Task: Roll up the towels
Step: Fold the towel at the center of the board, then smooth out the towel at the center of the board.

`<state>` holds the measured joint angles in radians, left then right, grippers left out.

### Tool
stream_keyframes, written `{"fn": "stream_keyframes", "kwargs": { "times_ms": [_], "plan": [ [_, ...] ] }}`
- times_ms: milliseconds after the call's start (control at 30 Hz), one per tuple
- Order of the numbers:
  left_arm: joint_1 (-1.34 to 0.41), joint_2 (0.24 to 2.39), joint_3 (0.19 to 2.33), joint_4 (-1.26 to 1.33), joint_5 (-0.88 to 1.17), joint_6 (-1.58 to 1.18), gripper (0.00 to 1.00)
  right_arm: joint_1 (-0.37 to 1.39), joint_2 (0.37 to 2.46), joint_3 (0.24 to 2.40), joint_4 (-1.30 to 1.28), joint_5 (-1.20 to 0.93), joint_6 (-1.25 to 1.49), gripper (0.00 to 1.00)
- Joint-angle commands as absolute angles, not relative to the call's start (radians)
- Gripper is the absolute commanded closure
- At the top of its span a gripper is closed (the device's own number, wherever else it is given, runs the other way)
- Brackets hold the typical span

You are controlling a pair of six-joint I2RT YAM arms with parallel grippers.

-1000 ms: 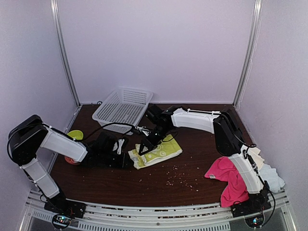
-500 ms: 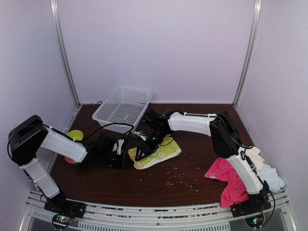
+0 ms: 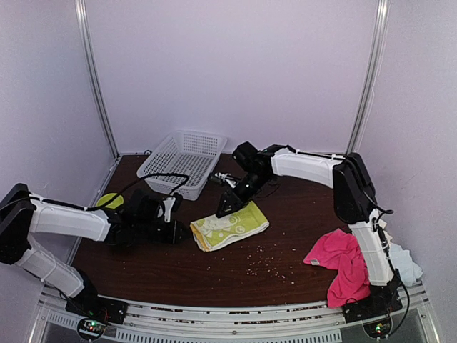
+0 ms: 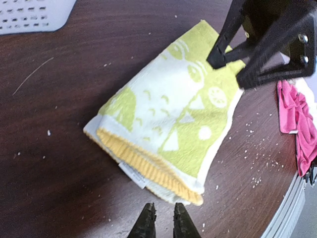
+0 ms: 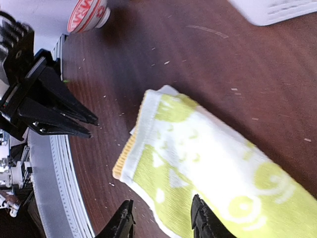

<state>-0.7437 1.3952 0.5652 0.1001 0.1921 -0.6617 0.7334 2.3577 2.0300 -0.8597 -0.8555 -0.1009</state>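
Two robot hands sit by one folded yellow towel [image 3: 230, 226] on the table [image 3: 214, 275]. Left hand [image 4: 162, 221] is nearly closed, empty. Right hand [image 5: 161, 218] is open, empty. One pink towel [image 3: 340, 261] lies apart.

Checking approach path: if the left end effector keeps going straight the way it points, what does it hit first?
Probably the lime-yellow towel: the left end effector points at its near folded edge, bare table between. Height unclear.

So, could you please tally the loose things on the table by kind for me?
Towels: 4 (lime-yellow towel, hot-pink towel, cream towel, pale-blue towel)
Baskets: 1 (white basket)
Bowls: 1 (red-and-white bowl)
Total: 6
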Motion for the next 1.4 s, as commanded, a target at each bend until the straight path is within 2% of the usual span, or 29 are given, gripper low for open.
{"fn": "stream_keyframes", "kwargs": {
  "times_ms": [0,233,500,867,1200,1367],
  "plan": [
    [-0.762,1.467,0.682,0.114,0.225,-0.585,0.87,0.617,2.27,1.958,-0.831,-0.808,-0.131,0.62],
    [-0.768,1.687,0.846,0.136,0.291,-0.599,0.88,0.531,2.24,1.851,-0.794,-0.722,-0.163,0.66],
    [-0.772,1.79,0.894,0.096,0.372,-0.574,0.88,0.531,2.23,1.77,-0.752,-0.694,-0.172,0.7],
    [-0.774,1.731,0.821,-0.035,0.316,-0.506,0.88,0.531,2.229,1.717,-0.751,-0.519,-0.147,0.73],
    [-0.773,1.72,0.844,-0.137,0.223,-0.441,0.88,0.547,2.112,1.531,-0.751,-0.528,-0.168,0.74],
    [-0.774,1.662,0.873,-0.161,0.209,-0.388,0.87,0.582,2.035,1.506,-0.863,-0.583,-0.234,0.73]
  ]
}}
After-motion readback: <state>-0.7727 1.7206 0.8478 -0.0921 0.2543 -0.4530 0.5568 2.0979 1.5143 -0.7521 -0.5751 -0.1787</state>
